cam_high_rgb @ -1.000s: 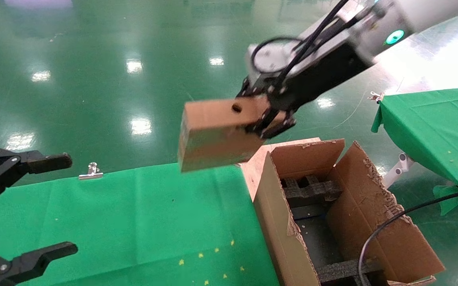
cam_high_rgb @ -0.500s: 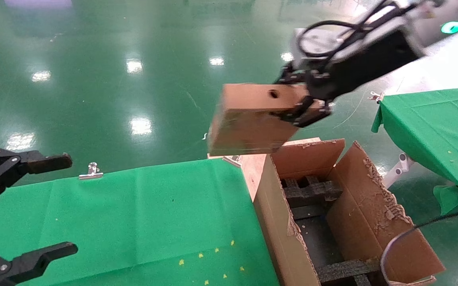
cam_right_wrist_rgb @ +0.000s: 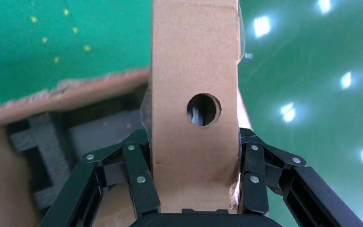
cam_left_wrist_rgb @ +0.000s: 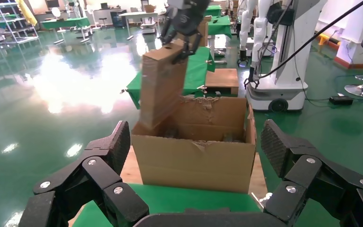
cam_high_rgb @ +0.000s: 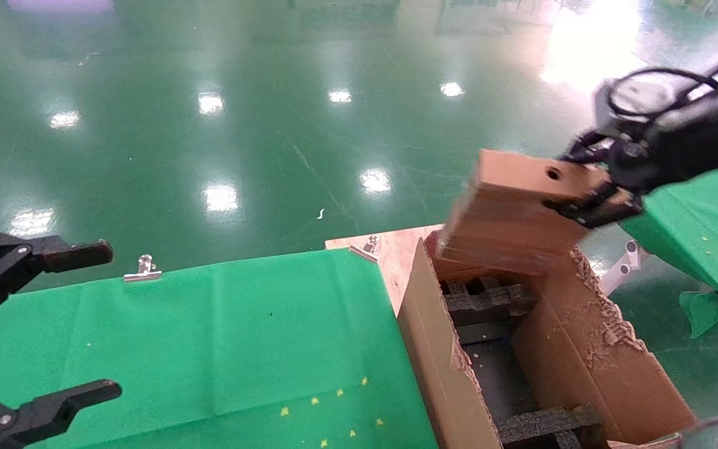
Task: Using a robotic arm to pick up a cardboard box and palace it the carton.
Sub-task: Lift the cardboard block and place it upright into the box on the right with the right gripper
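Head view: right gripper (cam_high_rgb: 589, 196) clamped on cardboard box (cam_high_rgb: 515, 215), tilted above far end of carton (cam_high_rgb: 452, 368). Left gripper (cam_high_rgb: 53, 324) spread wide, parked over green-clothed table (cam_high_rgb: 209, 337).

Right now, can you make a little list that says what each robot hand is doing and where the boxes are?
right gripper: shut on the box
box: in the air, tilted, low end over the carton's far end
carton: open, black foam inside
left gripper: open, holding nothing, over the green cloth
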Motion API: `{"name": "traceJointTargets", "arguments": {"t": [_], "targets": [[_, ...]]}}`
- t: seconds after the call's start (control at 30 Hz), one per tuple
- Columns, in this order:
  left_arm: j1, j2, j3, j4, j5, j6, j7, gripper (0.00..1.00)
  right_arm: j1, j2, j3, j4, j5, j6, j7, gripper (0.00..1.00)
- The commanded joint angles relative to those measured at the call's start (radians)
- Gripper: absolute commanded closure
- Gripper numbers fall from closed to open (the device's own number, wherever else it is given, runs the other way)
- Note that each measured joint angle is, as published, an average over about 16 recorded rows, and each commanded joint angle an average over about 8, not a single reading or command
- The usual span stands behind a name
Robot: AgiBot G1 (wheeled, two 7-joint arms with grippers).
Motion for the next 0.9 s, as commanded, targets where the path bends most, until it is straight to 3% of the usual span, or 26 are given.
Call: {"name": "traceJointTargets", "arguments": {"t": [0.03, 0.47, 0.9], "targets": [[0.000, 0.000, 0.000, 0.000, 0.000, 0.000, 0.000, 0.00, 0.006, 0.028, -0.029, 0.005, 0.001, 0.000, 0.011, 1.00], [0.000, 0.000, 0.000, 0.000, 0.000, 0.000, 0.000, 0.00, -0.075, 0.186, -0.131, 0.029, 0.070, 0.014, 0.070, 1.00], [0.000, 0.000, 0.000, 0.000, -0.001, 0.000, 0.000, 0.00, -0.090, 0.201, -0.138, 0.034, 0.090, 0.022, 0.079, 1.00]]}}
